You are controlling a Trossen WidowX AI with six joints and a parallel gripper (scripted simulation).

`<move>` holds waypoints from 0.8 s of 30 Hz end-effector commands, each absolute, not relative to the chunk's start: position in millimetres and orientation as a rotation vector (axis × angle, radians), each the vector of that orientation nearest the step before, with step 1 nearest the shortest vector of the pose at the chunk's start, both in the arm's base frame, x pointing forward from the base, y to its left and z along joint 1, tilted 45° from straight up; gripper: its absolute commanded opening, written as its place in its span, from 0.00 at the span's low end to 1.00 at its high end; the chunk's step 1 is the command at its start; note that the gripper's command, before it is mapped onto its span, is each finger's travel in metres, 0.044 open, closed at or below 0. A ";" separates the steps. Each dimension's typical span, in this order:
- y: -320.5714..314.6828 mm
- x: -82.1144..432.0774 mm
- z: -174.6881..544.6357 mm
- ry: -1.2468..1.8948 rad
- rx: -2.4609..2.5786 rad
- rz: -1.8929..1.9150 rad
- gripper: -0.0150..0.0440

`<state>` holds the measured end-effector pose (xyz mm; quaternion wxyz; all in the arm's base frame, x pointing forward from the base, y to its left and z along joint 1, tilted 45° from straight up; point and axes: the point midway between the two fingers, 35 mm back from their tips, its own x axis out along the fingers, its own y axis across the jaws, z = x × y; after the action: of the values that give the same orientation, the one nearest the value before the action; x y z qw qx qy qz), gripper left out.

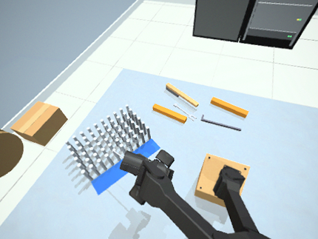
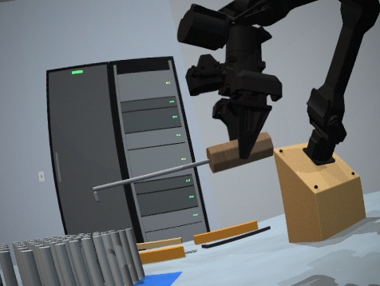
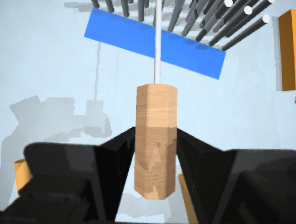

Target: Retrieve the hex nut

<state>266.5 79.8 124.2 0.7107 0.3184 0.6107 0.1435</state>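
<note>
My gripper (image 2: pixel 244 153) (image 3: pixel 155 131) is shut on the wooden handle (image 2: pixel 224 156) (image 3: pixel 156 107) of a hook tool. The tool's thin metal rod (image 2: pixel 152 176) (image 3: pixel 158 50) is roughly level, high above the table, with a short bent tip (image 2: pixel 96 196) pointing down. In the top view the rod's end reaches over the front part of the spacer field. The grey metal spacers (image 1: pixel 71 148) (image 2: pixel 37 264) (image 3: pixel 245 34) stand upright in rows. The blue taped strip (image 1: pixel 107 180) (image 2: pixel 164 280) (image 3: pixel 190 55) lies along their front. I cannot make out the nut.
Two orange bars (image 1: pixel 169 113) (image 1: pixel 229 107) lie beyond the field, with a black bent rod (image 1: pixel 224 124) (image 2: pixel 239 236), a slim silver tool and a wood-handled tool (image 1: pixel 186 96) near them. The arm's wooden pedestal (image 1: pixel 205 168) (image 2: pixel 299 212) stands to the right of the strip.
</note>
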 end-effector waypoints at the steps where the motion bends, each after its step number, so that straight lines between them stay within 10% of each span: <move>1: 71.5 266.0 118.4 1.362 0.823 0.200 0.25; 24: 105.1 276.2 68.4 1.372 0.908 0.099 0.25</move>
<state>275.8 93.9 84.1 0.6798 0.4055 0.6090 0.0499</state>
